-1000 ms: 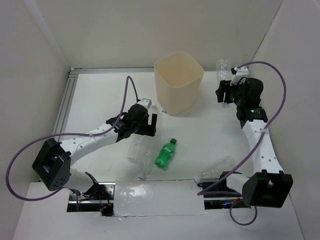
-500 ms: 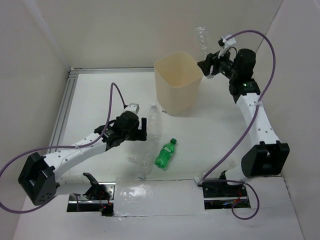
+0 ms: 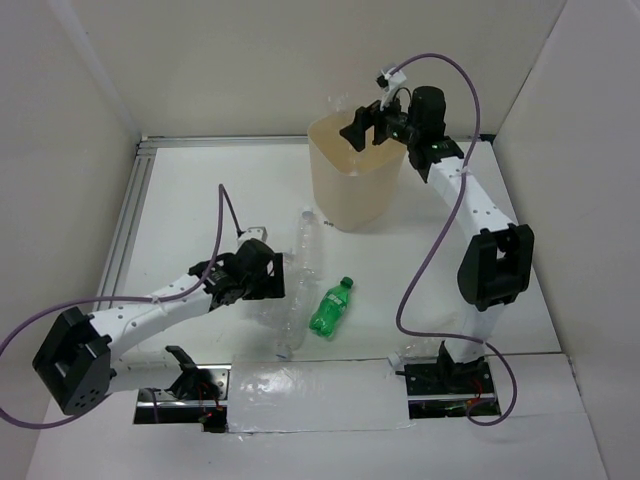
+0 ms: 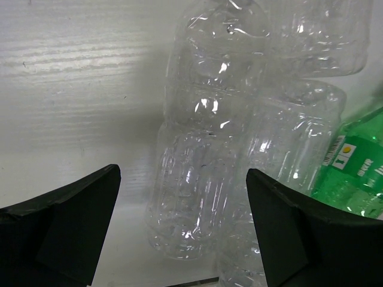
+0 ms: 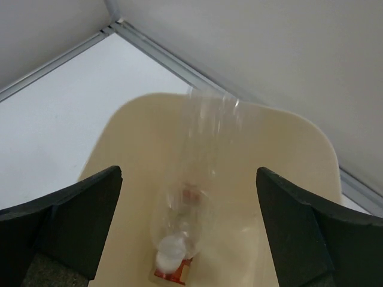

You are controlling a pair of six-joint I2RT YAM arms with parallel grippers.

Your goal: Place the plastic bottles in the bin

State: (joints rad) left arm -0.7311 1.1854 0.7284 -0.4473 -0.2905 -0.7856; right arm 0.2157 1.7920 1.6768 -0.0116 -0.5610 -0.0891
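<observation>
Right pincer [image 5: 188, 179]: spread wide, gripping nothing. In the overhead view you find it at upper centre [image 3: 358, 128], above the bin's mouth.
Bottle beneath it: a clear bottle [image 5: 179, 227] sits between the fingers but touches neither. It is cap-down, blurred and inside the rim, so you can take it as dropping in.
Bin [image 3: 335, 195]: upright at upper centre of the table [image 3: 200, 200]. Something red [image 5: 173, 272] shows at its floor, probably the red-capped bottle, but it is too blurred to be sure.
Left pincer [image 4: 182, 173]: spread, low over the table at centre left [image 3: 270, 280], straddling one clear bottle [image 4: 203, 179] without pinching it.
Around it: a second clear bottle [image 4: 293, 149] lies against the first, and the green bottle [image 3: 331, 306] is just beside them, lower centre.
Done: by these views, at least one bottle is in and one is going in.
Left: you have the green bottle and at least two clear ones on the table to collect.
Right arm: stretched up and across from lower right, wrist nearly level over the bin.
Left arm: reaching low from lower left, wrist angled down at the cluster.
</observation>
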